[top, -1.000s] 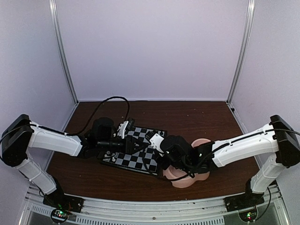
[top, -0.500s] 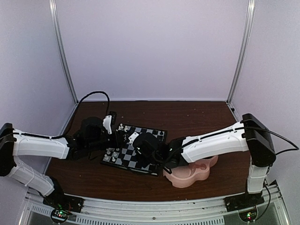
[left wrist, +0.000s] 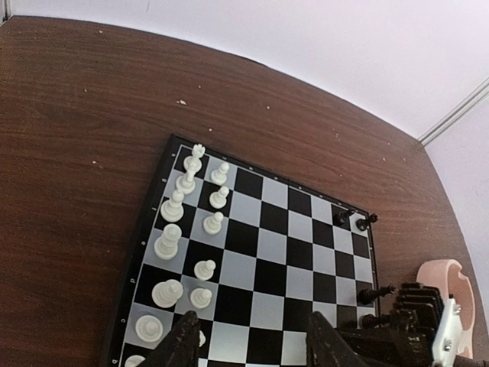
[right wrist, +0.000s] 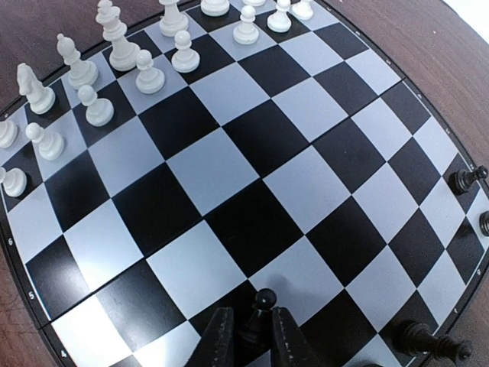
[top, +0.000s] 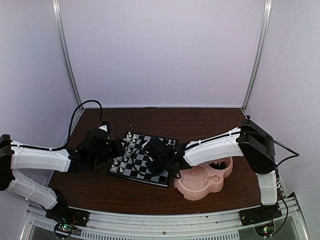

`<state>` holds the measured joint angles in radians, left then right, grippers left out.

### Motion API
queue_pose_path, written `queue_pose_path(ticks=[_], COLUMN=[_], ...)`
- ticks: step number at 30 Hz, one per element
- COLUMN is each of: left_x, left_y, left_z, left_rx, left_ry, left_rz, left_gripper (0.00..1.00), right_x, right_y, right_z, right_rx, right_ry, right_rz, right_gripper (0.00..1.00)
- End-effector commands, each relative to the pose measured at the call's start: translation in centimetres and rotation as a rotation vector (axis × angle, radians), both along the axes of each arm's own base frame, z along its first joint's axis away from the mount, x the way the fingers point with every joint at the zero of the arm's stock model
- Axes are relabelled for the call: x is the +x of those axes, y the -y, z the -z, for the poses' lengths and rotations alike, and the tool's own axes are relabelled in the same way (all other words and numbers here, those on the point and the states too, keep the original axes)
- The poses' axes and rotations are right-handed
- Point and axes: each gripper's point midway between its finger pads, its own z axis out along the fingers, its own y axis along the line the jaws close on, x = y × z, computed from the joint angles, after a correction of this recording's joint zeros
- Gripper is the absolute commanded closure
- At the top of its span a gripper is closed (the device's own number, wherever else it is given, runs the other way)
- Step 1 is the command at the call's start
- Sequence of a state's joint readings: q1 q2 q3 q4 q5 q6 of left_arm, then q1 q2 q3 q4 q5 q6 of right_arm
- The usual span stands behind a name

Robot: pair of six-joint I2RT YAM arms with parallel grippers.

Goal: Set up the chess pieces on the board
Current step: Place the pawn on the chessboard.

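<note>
Right gripper [right wrist: 252, 329] pinching a black piece [right wrist: 265, 300] between its fingers, low over the board [right wrist: 229, 176]. Centre it, set it upright, then release (left gripper [left wrist: 252, 342] open, empty).

READABLE TEXT: none certain | ON: board [right wrist: 260, 138], dark rim | SEEN: tiny pale coordinate marks [right wrist: 30, 294] printed along the left edge in the right wrist view, one perhaps a "5", too small to confirm | ALSO: similar faint marks on the rim in the left wrist view, illegible
</note>
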<state>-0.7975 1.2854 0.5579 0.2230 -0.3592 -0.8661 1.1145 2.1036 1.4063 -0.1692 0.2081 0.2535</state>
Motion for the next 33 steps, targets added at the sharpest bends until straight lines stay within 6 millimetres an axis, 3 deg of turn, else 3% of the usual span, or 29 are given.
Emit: queue_pose_path(ticks=[1, 11, 25, 33], left_x=[0.3, 0.3, 0.2, 0.2], left_y=[-0.4, 0.2, 1.0, 2.4], left_z=[-1.5, -1.7, -2.1, -1.7], left_rx=[-0.023, -0.023, -0.014, 0.014], left_ry=[0.047, 0.054, 0.057, 0.036], left_rz=[-0.016, 0.016, 0.063, 0.134], left_gripper=[0.52, 0.52, 0.52, 0.52], right_x=[-0.1, -0.3, -0.6, -0.8], right_y=[-1.2, -1.6, -1.6, -1.4], right_z=[0.4, 0.7, -2.4, -3.7], right_rx=[0.027, 0.028, 0.071, 0.096], right_ry=[-0.04, -0.06, -0.025, -0.013], right_rz=[-0.005, -0.028, -0.061, -0.067], right_gripper=[0.8, 0.61, 0.56, 0.59])
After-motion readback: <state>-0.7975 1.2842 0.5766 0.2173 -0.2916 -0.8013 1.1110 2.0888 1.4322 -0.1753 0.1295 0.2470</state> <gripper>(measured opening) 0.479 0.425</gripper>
